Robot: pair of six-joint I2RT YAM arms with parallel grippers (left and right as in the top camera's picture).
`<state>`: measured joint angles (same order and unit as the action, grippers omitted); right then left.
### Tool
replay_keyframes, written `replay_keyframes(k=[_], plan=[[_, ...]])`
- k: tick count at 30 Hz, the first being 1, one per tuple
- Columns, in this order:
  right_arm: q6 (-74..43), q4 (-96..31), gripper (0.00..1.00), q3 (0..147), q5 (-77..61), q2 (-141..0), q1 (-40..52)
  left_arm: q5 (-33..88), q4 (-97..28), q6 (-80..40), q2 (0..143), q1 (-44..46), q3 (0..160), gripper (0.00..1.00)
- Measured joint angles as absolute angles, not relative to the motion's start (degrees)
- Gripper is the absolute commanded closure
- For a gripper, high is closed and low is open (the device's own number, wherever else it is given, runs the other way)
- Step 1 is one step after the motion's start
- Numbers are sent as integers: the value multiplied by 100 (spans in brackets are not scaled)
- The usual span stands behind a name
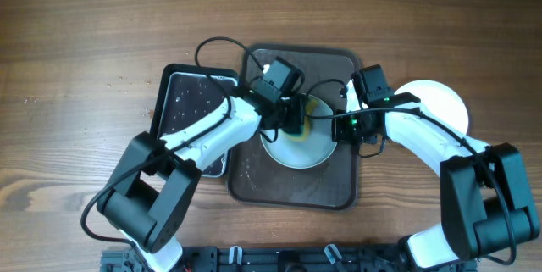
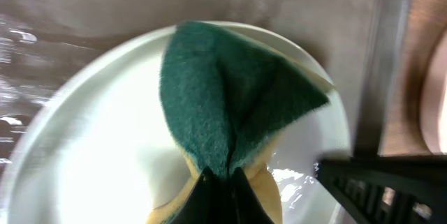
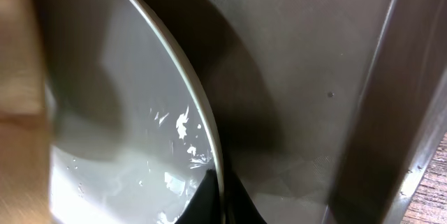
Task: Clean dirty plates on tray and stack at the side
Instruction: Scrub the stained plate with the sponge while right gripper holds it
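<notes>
Sponge [image 2: 230,105] is pinched in the closed left gripper [image 2: 222,178] and pressed on a plate [image 1: 296,152] in the tray [image 1: 292,194]. Its rim is gripped by the closed right gripper [image 3: 218,189], bare floor left before the wall; a second plate [image 1: 440,102] is set beyond it

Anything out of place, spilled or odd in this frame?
Nothing damaged. The sponge is pinched and folded double by the left gripper, and the plate shows water streaks. The right gripper pinches its rim, which seems raised off the tray, judging by the shadow.
</notes>
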<state>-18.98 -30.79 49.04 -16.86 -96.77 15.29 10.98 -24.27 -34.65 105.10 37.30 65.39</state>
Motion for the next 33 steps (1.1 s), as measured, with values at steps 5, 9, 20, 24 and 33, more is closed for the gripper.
replay_keyframes(k=[5, 9, 20, 24, 33], plan=[[-1833, -3079, 96, 4904, -1686, -9677, 1529, 1212, -2338, -3468, 10643, 3946, 6556, 96], [-1822, -3081, 96, 4904, -1669, -9677, 1529, 1378, -2137, -3483, 10892, 4112, 6580, 96], [-1806, -3079, 96, 4904, -1662, -9677, 1511, 967, -2508, -3485, 10958, 4160, 6746, 96], [-1789, -3041, 96, 4904, -1669, -9677, 1525, 390, -3168, -3485, 10954, 4045, 6897, 96], [-1789, -3035, 96, 4904, -1673, -9677, 1529, -1013, -3981, -3485, 10868, 3994, 7015, 96]])
